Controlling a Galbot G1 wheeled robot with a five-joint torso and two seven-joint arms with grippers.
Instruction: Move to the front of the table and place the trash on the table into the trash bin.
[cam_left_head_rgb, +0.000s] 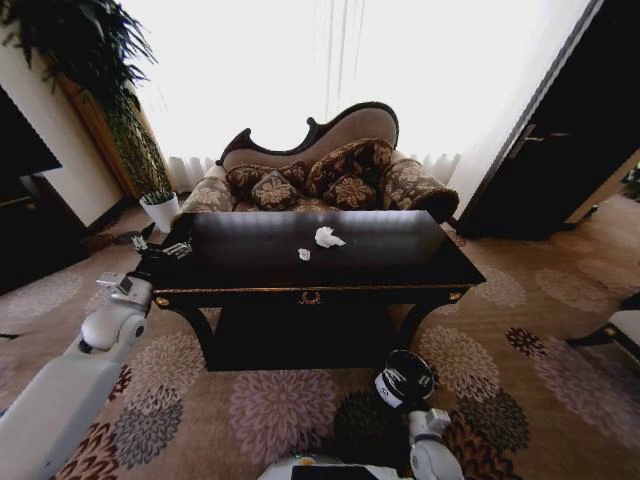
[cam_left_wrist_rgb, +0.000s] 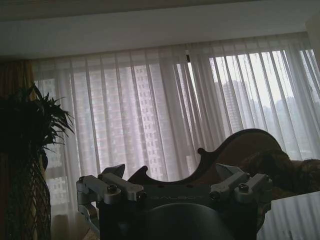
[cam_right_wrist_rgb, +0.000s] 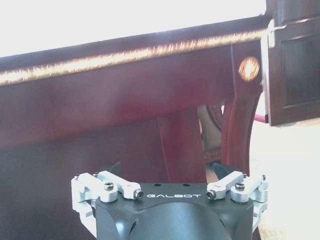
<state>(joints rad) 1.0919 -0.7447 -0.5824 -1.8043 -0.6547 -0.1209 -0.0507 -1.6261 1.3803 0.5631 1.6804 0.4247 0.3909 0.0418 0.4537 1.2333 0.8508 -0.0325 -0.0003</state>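
Observation:
The glossy black table (cam_left_head_rgb: 400, 262) stands straight ahead with a gold ornament at its front centre. On its top lie two pieces of trash: a crumpled white paper wad (cam_left_head_rgb: 327, 237) and a smaller white scrap (cam_left_head_rgb: 304, 254) just in front of it. My left gripper (cam_left_head_rgb: 163, 244) hovers open at the table's left end, and in the left wrist view (cam_left_wrist_rgb: 172, 172) it holds nothing. My right gripper (cam_left_head_rgb: 404, 380) hangs low in front of the table, open and empty (cam_right_wrist_rgb: 167, 169), facing the gold-trimmed front rail (cam_right_wrist_rgb: 125, 55). The trash bin is in front of the table, by my right gripper.
A patterned brown sofa (cam_left_head_rgb: 320, 175) stands right behind the table, before bright curtains. A white plant pot (cam_left_head_rgb: 160, 210) and tall plant sit at the back left, a dark door (cam_left_head_rgb: 560, 130) at the right, and a seat edge (cam_left_head_rgb: 622, 328) at the far right. Patterned carpet covers the floor.

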